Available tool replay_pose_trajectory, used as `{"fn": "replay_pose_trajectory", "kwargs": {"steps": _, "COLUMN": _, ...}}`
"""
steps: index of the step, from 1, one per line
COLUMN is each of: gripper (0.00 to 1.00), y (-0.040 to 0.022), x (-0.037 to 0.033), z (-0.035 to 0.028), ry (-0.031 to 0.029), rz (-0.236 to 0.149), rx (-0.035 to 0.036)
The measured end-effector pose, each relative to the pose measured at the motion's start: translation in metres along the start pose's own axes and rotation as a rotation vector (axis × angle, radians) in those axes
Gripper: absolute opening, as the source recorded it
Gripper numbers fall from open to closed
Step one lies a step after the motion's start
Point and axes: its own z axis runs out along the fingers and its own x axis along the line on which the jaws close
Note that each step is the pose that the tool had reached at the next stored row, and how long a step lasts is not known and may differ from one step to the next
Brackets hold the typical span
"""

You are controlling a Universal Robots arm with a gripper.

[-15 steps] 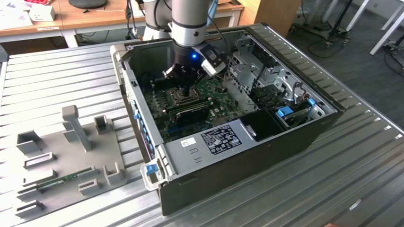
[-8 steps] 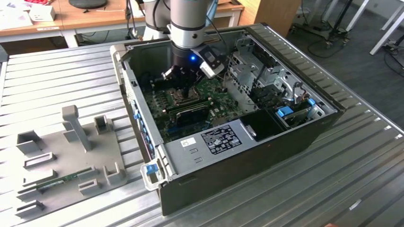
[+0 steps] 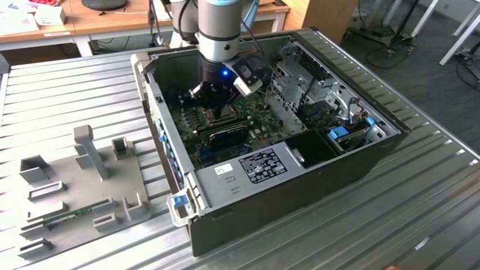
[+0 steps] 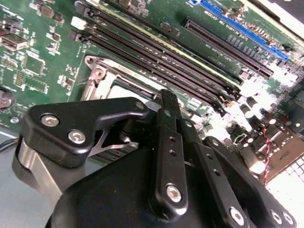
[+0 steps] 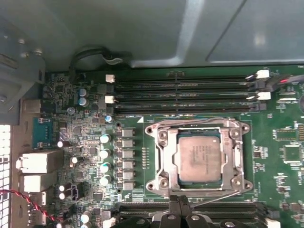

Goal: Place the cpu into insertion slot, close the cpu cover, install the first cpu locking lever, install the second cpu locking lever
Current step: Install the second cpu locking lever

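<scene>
Inside the insertion slot (image 5: 198, 157), the cpu (image 5: 199, 156) under cpu cover (image 5: 237, 159), end effector (image 5: 179, 203) pinched together, empty.

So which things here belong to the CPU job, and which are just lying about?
Job:
- cpu
- insertion slot
- cpu cover
- gripper

Lying about:
- memory sticks
- grey fixture plate
- drive cage

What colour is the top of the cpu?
Dull silver-grey, on the cpu, best seen in the first wrist view.
</scene>
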Motion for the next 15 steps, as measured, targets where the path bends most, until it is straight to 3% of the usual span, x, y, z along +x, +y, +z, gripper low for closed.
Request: {"fn": "replay_pose_trajectory", "kwargs": {"steps": 15, "gripper": 0.1, "y": -0.0005, "x": 0.0109, "z": 0.0095, "ry": -0.0001, "rz": 0.003, "rx": 0.0}}
